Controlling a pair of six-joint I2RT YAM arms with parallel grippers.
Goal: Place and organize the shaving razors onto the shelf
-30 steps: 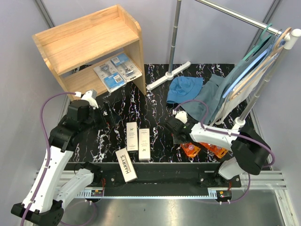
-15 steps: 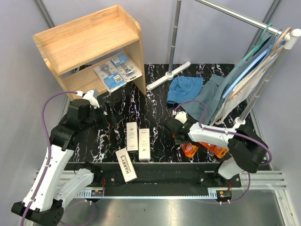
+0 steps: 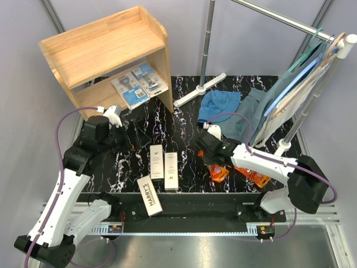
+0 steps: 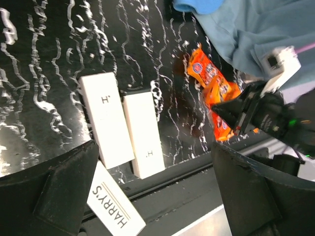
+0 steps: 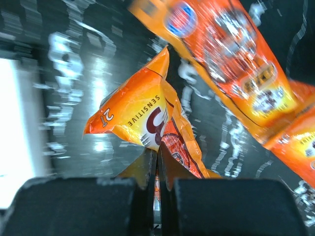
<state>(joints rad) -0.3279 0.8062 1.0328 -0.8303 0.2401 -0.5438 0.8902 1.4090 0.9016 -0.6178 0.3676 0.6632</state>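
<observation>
The light-wood shelf (image 3: 106, 50) stands at the back left, with blue blister-pack razors (image 3: 138, 84) on its lower level. Three white Harry's boxes (image 3: 157, 162) (image 3: 170, 170) (image 3: 149, 195) lie near the front edge; the left wrist view shows them too (image 4: 106, 118) (image 4: 143, 132) (image 4: 115, 214). My right gripper (image 3: 213, 163) (image 5: 158, 162) is shut on the edge of an orange razor pack (image 5: 142, 118) (image 3: 218, 173). Another orange pack (image 3: 254, 176) (image 5: 231, 64) lies to its right. My left gripper (image 3: 131, 138) (image 4: 162, 196) hovers open above the boxes, holding nothing.
A metal clothes rack's pole (image 3: 207, 44) and white foot (image 3: 199, 90) stand at the back centre. Blue cloths (image 3: 220, 106) lie on the black marbled table (image 3: 184, 123), and more garments (image 3: 301, 84) hang at the right. The metal rail (image 3: 184, 209) runs along the front.
My right gripper has shut on the orange pack and drawn it a little to the left. The left arm has shifted slightly right and stays open.
</observation>
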